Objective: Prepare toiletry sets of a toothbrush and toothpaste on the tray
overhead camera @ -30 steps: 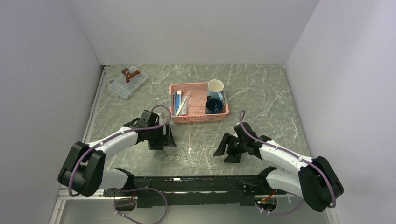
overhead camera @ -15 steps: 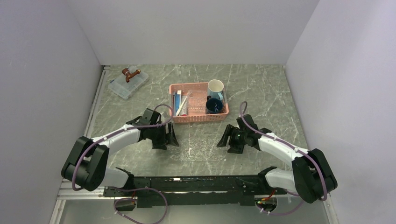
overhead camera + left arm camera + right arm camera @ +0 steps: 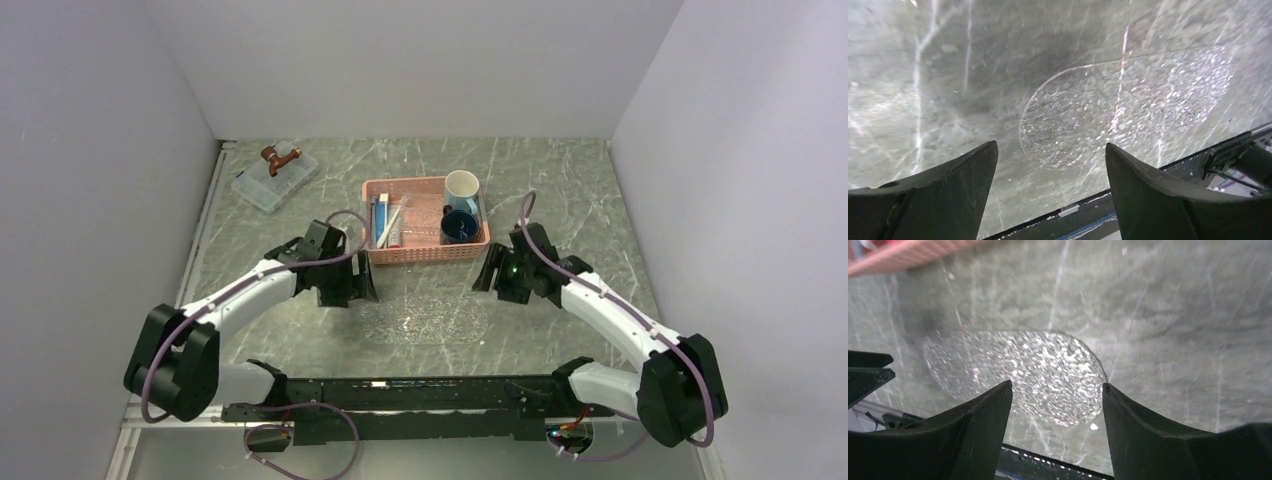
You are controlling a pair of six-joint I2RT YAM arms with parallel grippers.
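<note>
- Grey desk (image 3: 560,200) is being set with the tray (image 3: 425,320), bare, near its front edge.
- Beside the basket (image 3: 425,247), left claw (image 3: 352,287) and right claw (image 3: 497,275) are being held open, empty, for picking.

Looking down from high at the near edge onto the whole table (image 3: 560,190). Peering close, slanting down, from each wrist. Sharing the tray (image 3: 425,322) in all three.

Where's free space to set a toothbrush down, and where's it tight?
The tray is bare end to end. Bare table also lies right of the pink basket and between it and the clear box. Tight: inside the basket, holding mugs, toothpaste and toothbrushes, and the strip between basket and tray, flanked by both open jaws.
</note>
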